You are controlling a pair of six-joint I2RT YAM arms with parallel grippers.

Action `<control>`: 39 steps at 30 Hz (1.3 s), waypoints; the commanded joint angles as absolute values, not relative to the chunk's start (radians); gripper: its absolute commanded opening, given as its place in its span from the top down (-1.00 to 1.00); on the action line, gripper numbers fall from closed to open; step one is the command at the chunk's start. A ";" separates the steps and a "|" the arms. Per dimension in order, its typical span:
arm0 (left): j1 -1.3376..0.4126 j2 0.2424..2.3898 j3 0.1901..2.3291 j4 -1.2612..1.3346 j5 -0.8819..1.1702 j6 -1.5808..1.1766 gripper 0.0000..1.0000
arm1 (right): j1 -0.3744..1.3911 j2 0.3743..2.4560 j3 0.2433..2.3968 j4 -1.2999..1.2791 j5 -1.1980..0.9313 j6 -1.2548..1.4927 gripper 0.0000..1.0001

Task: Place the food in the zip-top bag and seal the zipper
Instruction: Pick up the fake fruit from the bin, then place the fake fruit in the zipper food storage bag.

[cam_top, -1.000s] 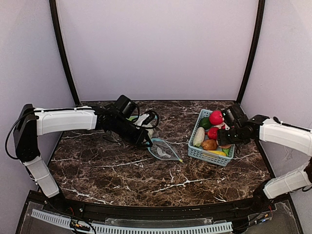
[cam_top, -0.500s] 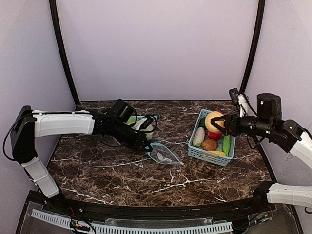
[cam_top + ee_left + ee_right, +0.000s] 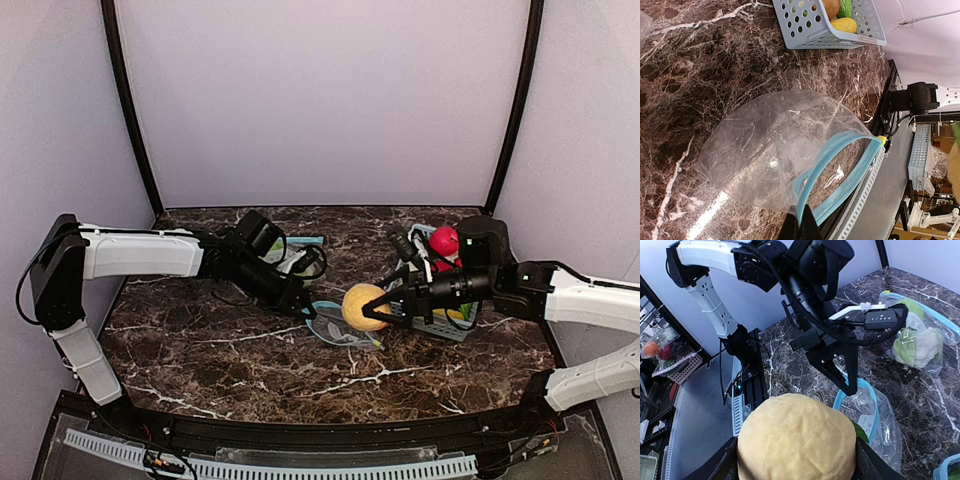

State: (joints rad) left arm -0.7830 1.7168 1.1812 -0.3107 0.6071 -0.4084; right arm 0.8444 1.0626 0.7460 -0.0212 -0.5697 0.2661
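The right claw (image 3: 367, 308) grips a round yellow fruit (image 3: 358, 305) between its fingers, just above the mouth of the clear bag (image 3: 338, 322); the left claw (image 3: 303, 303) is pinched tight on the bag's blue zipper rim, holding it up off the worktop (image 3: 250, 350); more food (image 3: 444, 241) sits in the blue basket (image 3: 805, 27) beyond.

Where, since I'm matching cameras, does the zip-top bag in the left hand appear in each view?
Top external: zip-top bag near picture centre, partly behind the yellow fruit.
Left wrist: bag fills the middle.
Right wrist: bag lower right, beyond the fruit.
Shared landmark: the left hand pinching its blue rim.
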 commanded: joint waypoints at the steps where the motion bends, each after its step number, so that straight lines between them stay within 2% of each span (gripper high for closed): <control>1: -0.779 1.728 1.206 -0.337 0.629 -0.401 0.99 | 0.885 1.178 0.772 0.099 -0.597 0.266 0.15; 15: -0.780 1.733 1.206 -0.344 0.631 -0.395 0.99 | 0.921 1.502 0.911 0.029 -0.505 0.273 0.24; 24: -0.780 1.733 1.206 -0.351 0.633 -0.390 0.99 | 0.920 1.576 0.963 -0.113 -0.290 0.333 0.23; 39: -0.781 1.706 1.226 -0.338 0.622 -0.389 0.99 | 0.951 1.685 1.084 -0.370 -0.053 0.317 0.25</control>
State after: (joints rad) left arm -0.7815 1.7336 1.1908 -0.3302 0.6170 -0.4034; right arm 0.9287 1.6569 1.0462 -0.2359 -0.1799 0.3305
